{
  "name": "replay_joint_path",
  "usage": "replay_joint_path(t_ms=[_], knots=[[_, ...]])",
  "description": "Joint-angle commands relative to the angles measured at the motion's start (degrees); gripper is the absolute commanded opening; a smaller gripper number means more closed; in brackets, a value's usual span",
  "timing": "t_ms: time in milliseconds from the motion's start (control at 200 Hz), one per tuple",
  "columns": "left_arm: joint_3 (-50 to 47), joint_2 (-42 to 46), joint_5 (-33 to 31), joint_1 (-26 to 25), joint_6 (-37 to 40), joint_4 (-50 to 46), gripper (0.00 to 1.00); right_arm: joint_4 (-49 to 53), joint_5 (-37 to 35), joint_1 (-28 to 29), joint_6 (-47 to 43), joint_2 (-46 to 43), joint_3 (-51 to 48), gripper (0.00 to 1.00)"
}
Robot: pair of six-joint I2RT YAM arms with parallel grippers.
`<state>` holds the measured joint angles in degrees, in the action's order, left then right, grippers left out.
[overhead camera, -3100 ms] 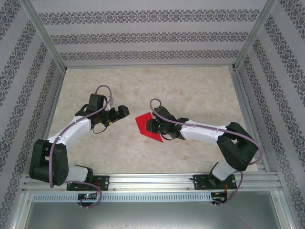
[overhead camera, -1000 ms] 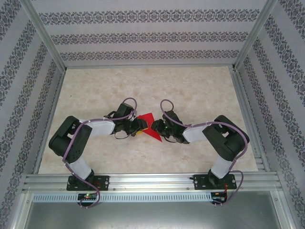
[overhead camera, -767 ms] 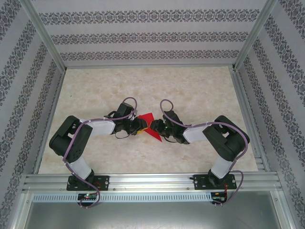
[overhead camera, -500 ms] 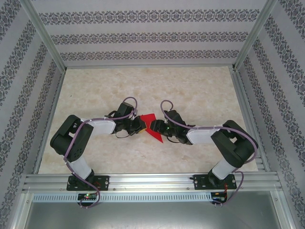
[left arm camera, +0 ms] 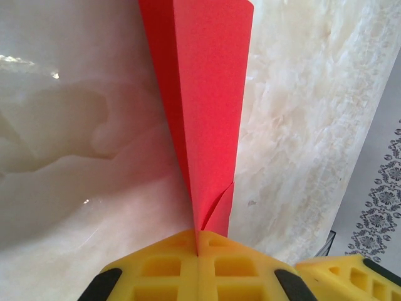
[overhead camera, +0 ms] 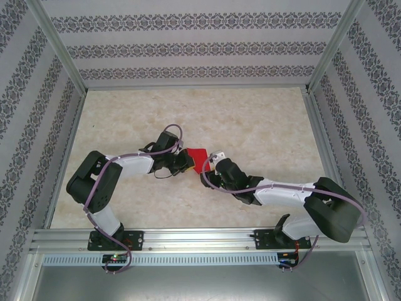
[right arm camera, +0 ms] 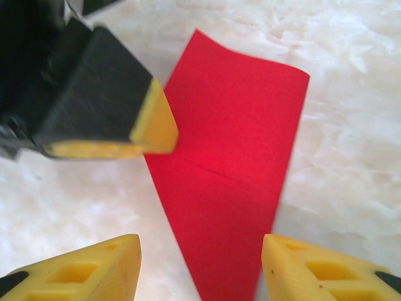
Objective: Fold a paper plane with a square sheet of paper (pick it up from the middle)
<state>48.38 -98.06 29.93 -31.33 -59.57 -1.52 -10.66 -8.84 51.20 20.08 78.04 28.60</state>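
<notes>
The square sheet of paper [overhead camera: 199, 157] is bright red and folded into a narrower creased shape at the middle of the table. My left gripper [overhead camera: 187, 162] is shut on its left edge. In the left wrist view the paper [left arm camera: 203, 94] rises away from the pinched yellow jaws [left arm camera: 199, 243], with layered folds showing at the pinch. My right gripper [overhead camera: 209, 165] is open just right of the paper. In the right wrist view its yellow fingertips [right arm camera: 94, 269] stand apart on either side of the paper's near point [right arm camera: 232, 150] without touching it. The left gripper's black and yellow finger [right arm camera: 113, 106] sits at the paper's left edge.
The marble-patterned tabletop [overhead camera: 263, 125] is bordered by aluminium rails [overhead camera: 200, 237] and patterned walls. Both arms reach in from the near edge and meet at the centre. Open tabletop lies behind and to both sides of the paper.
My left gripper has shut on the paper's edge. The right gripper has opened, let go of the paper and drawn back toward the near side, its elbow swinging down to the right.
</notes>
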Motion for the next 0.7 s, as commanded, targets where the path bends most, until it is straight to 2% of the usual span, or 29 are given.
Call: replay_joint_path(t_ms=[0, 105, 375, 540, 694], knots=[[1.97, 0.35, -0.05, -0.93, -0.9, -3.03, 0.03, -5.2, -7.41, 2.02, -11.6, 0.9, -1.38, 0.57], [2.64, 0.41, -0.05, -0.98, -1.02, -3.82, 0.03, -11.19, -7.82, 3.59, -17.43, 2.46, -2.7, 0.6], [3.13, 0.24, -0.4, -1.14, -1.6, -4.49, 0.03, -16.74, -9.54, 6.09, -24.49, 11.31, 0.09, 0.56], [3.29, 0.24, -0.46, -1.14, -1.59, -5.05, 0.03, -21.15, -12.51, 6.69, -27.11, 15.42, 0.54, 0.53], [3.61, 0.15, -0.62, -1.1, -1.48, -6.01, 0.03, -22.02, -14.71, 7.07, -31.26, 18.54, 1.86, 0.45]])
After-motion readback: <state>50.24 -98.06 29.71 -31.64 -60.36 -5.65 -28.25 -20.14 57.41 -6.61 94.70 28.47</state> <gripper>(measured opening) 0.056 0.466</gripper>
